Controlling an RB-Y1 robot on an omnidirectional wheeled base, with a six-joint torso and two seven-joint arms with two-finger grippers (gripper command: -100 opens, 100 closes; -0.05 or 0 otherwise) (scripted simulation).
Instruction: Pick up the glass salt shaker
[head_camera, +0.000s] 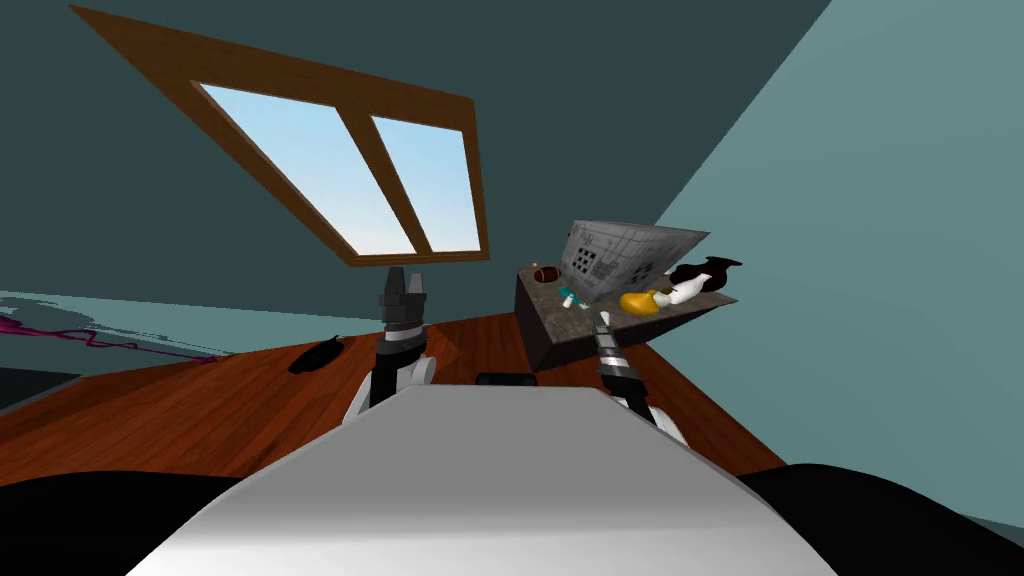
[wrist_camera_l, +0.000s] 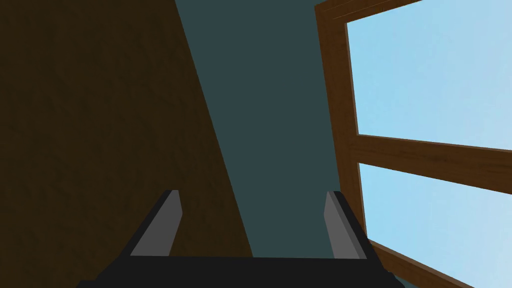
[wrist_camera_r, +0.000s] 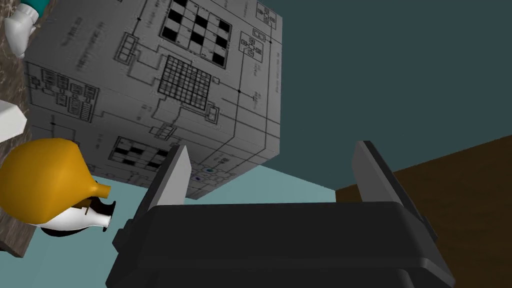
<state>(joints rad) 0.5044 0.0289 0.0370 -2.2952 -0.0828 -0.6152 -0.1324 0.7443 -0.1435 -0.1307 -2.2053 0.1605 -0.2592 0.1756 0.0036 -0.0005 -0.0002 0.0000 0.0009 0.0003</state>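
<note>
**Shaker not yet reached, both grippers empty**

Head view: we face a dark counter (head_camera: 548, 335) that carries a grey printed box (head_camera: 625, 255). Just beside the box lie a yellow gourd (head_camera: 640, 302) and a small white-and-teal piece (head_camera: 570, 296). We take that piece for the shaker, though we cannot be sure. The right gripper (head_camera: 603, 322) hangs in front of the box, near the counter's edge and apart from everything on it. The left gripper (head_camera: 405, 280) is raised well apart from the box.

Left wrist view: its fingers stand spread, with nothing between them.

Right wrist view: the fingers are likewise spread and empty, aimed at the box's lower corner. The shaker lies beside the box, well off that line.

By our reading nothing is done yet. The reach, the grip and the lift are all left.
</note>
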